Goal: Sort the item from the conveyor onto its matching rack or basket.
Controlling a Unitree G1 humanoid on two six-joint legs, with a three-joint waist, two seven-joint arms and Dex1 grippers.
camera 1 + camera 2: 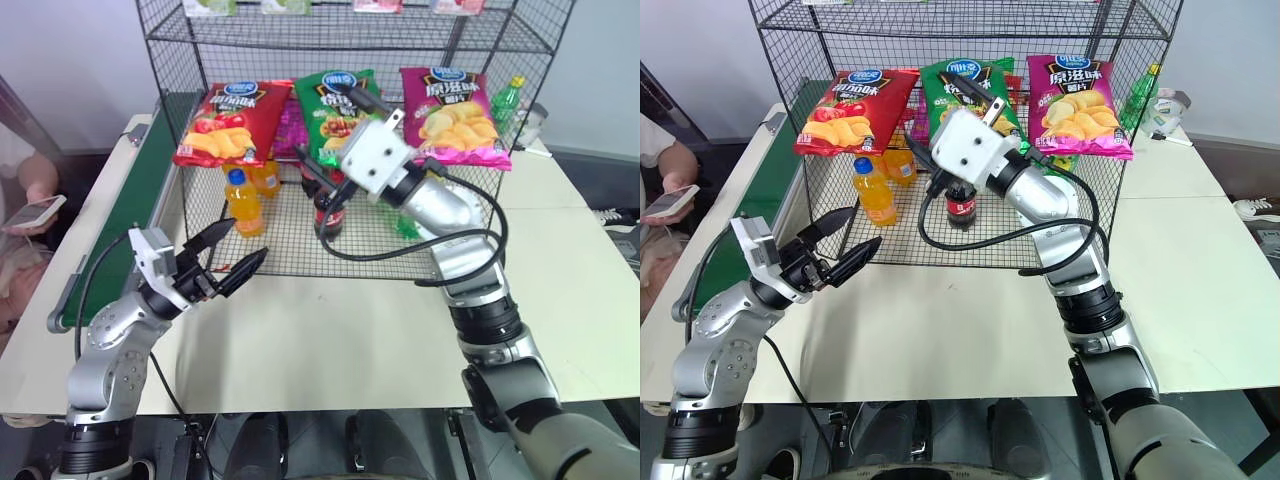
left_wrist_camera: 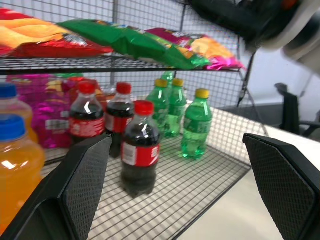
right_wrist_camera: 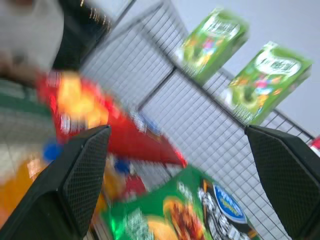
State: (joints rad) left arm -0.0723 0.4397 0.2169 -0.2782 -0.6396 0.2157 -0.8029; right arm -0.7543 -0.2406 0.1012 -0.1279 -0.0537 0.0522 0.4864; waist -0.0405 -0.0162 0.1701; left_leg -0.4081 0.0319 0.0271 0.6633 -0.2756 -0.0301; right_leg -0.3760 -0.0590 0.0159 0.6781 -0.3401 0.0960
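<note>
The item, a shiny green crisp bag (image 1: 320, 100), lies on the middle tier of the black wire rack (image 1: 300, 255), between a red bag and a magenta bag. My right gripper (image 3: 177, 135) is raised just in front of that tier and points up at the bags. Its fingers are open and nothing is between them; the green bag (image 3: 185, 215) shows just beyond them. My left gripper (image 1: 235, 250) hovers low at the rack's front left corner, open and empty, facing the bottles. The dark green conveyor (image 1: 135, 195) runs along the table's left side.
The red bag (image 1: 232, 122) and magenta bag (image 1: 452, 115) flank the green one. Orange drink bottles (image 1: 243, 200), cola bottles (image 2: 140, 145) and green bottles (image 2: 196, 122) stand on the bottom tier. A person holding a phone (image 1: 30, 210) sits left of the conveyor. A white table (image 1: 350, 330) lies in front.
</note>
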